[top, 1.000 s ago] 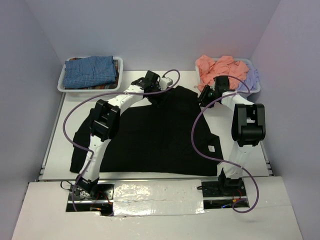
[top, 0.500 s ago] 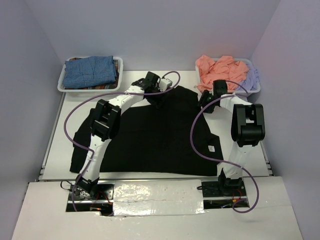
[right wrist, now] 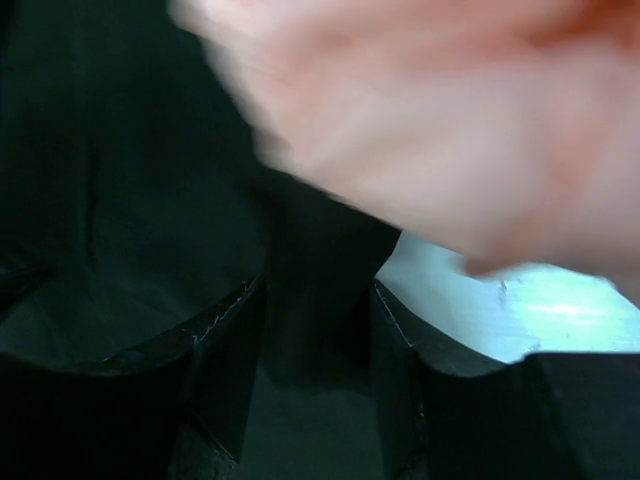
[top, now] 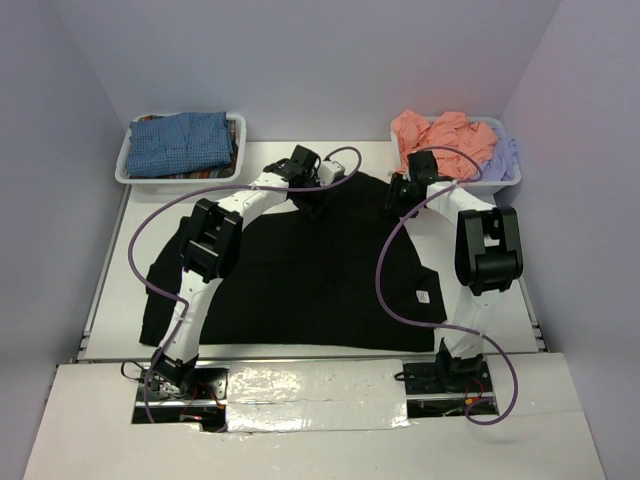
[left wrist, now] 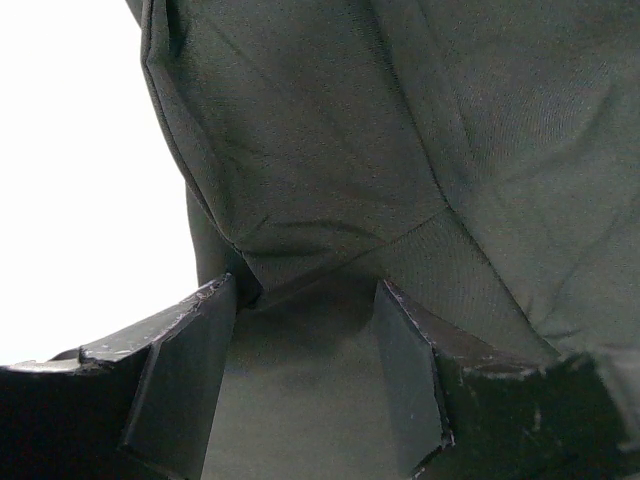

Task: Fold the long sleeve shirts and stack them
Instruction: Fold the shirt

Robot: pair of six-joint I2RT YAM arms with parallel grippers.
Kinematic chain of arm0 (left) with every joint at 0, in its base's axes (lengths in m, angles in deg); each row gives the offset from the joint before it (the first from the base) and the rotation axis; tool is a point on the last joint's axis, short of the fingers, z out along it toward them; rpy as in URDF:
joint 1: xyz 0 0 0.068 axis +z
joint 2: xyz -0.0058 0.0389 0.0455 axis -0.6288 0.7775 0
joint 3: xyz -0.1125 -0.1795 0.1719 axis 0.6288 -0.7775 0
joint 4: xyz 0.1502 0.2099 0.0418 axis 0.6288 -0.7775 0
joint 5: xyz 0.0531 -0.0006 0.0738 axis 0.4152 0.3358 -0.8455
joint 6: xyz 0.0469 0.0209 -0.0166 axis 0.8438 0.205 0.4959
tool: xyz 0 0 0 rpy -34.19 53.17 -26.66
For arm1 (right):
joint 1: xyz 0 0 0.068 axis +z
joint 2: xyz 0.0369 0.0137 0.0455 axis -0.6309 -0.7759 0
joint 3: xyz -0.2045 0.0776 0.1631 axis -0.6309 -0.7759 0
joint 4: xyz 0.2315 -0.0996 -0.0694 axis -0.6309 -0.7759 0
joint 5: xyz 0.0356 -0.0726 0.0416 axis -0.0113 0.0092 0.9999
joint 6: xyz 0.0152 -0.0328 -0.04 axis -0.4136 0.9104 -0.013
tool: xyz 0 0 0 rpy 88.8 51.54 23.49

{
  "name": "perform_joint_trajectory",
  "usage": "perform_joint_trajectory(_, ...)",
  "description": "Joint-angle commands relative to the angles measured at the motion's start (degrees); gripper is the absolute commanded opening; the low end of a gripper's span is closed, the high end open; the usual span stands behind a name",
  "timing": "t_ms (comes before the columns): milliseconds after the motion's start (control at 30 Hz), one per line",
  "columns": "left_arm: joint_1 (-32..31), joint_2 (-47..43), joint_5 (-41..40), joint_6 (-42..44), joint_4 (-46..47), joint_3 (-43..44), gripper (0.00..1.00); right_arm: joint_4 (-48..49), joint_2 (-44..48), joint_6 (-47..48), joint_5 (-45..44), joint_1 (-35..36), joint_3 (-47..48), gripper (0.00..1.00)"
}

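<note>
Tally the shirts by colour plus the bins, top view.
black shirt: 1
blue-checked shirt: 1
red-brown patterned shirt: 1
salmon-pink shirt: 1 heap, counted as one
lavender shirt: 1
White bins: 2, left bin and right bin
Total: 7

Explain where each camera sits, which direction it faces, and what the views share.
Top: above and behind the bases, facing down at the table, black shirt and bins; left arm and right arm show.
Left wrist: on the left arm, facing past the left fingers at the shirt's edge.
Right wrist: on the right arm, facing past the right fingers at the shirt and blurred pink cloth.
Shared: all three see the black shirt.
</note>
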Motion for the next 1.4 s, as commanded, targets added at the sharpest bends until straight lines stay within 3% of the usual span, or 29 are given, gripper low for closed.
perform_joint_trajectory(0, 0.02, -0.57, -0.15, 1.07, -0.14, -0.01, 0.70, -2.35, -1.24, 4.21, -4.67, 2.04, 5.19, 0.52)
perform_joint_trajectory(300, 0.02, -0.66, -0.32, 1.25, -0.49, -0.44, 0.70, -2.87, -0.72, 6.67, -10.12, 4.85, 5.90, 0.47)
perform_joint_trajectory(533, 0.02, -0.66, -0.32, 1.25, -0.67, -0.36, 0.70, -3.93, -2.21, 5.44, -8.72, 4.94, 6.07, 0.00)
perform_joint_trajectory(700, 0.02, -0.83, -0.06, 1.42, -0.93, -0.36, 0.70, -4.20, 0.50, 6.49, -6.80, 5.03, 4.76, 0.00)
perform_joint_trajectory(933, 0.02, -0.66, -0.06, 0.81, -0.14, -0.53, 0.70, -1.04, 15.16, 10.89, -6.08, 8.36, -7.70, 0.00)
perform_joint_trajectory(1367, 0.02, -0.83, -0.41, 0.80, 0.82, -1.32, 0.70, -1.91, 27.57, 7.20, -6.78, 15.57, -19.32, 0.00)
